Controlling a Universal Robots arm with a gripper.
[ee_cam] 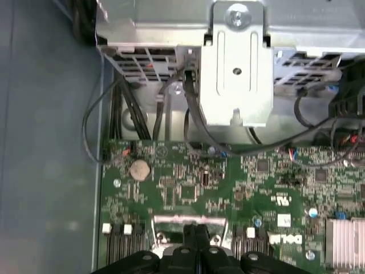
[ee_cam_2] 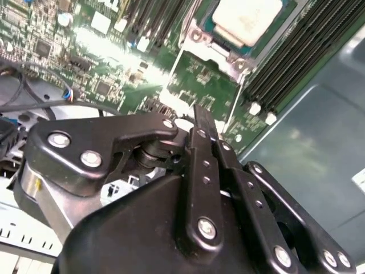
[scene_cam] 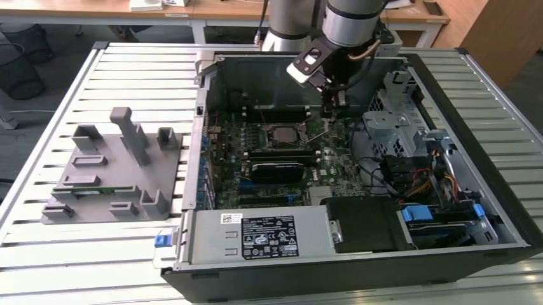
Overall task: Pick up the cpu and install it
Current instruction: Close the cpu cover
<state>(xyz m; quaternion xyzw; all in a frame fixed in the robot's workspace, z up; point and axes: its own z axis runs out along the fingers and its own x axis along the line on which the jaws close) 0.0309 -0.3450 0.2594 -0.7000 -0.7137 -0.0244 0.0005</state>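
Observation:
The cpu (ee_cam_2: pixel 248 20), a pale silver square, lies in the socket on the green motherboard (ee_cam_2: pixel 211 85) inside the open computer case; in the exterior view the cpu (scene_cam: pixel 283 133) is at the board's middle. My gripper (scene_cam: pixel 331 115) hangs just to the exterior view's right of the socket, pointing down. The thin black fingers are pressed together in both wrist views, with nothing between them. The gripper (ee_cam_2: pixel 199 117) has its tips right by the socket's hinged metal frame (ee_cam_2: pixel 188 54). In the first wrist view the gripper (ee_cam: pixel 195 231) is just over a metal bar (ee_cam: pixel 188 220) of that frame.
The case walls (scene_cam: pixel 203 127) enclose the board. A silver drive cage (scene_cam: pixel 398 121) and cables (scene_cam: pixel 407 181) crowd the exterior view's right, and a power supply (scene_cam: pixel 254 235) is at the front. A grey parts fixture (scene_cam: pixel 110 171) with a green memory stick (scene_cam: pixel 85 189) stands on the slatted table.

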